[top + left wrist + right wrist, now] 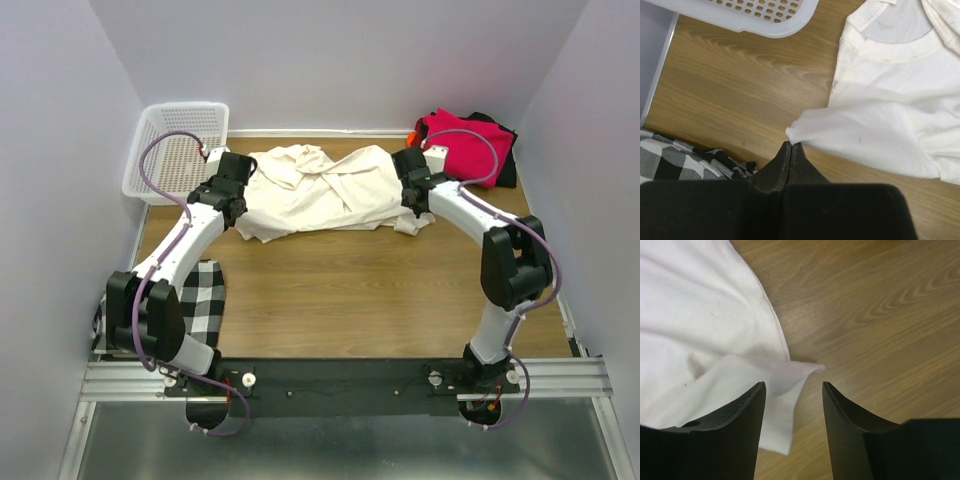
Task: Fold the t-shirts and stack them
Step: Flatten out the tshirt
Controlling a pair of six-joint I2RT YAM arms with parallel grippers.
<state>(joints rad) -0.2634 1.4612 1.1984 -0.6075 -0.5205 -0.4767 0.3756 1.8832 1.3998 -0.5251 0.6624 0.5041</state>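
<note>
A large cream t-shirt [320,190] lies crumpled across the back middle of the table, its neckline [890,47] showing in the left wrist view. My left gripper [791,144] is at the shirt's left edge and is shut on a pinched corner [796,131] of the fabric. At the shirt's right edge my right gripper [792,384] is open. A loose flap of the cream t-shirt [785,372] lies between and under its fingers, not gripped. Folded t-shirts are piled at the back right: magenta-red [462,145] on top, black [507,165] beneath it, and a sliver of orange [413,135].
A white plastic mesh basket [185,106] stands at the back left, its rim [785,27] just beyond the left gripper. A black-and-white checked cloth [205,300] lies by the left arm's base. Bare wood [350,290] stretches in front of the shirt. Walls enclose the table.
</note>
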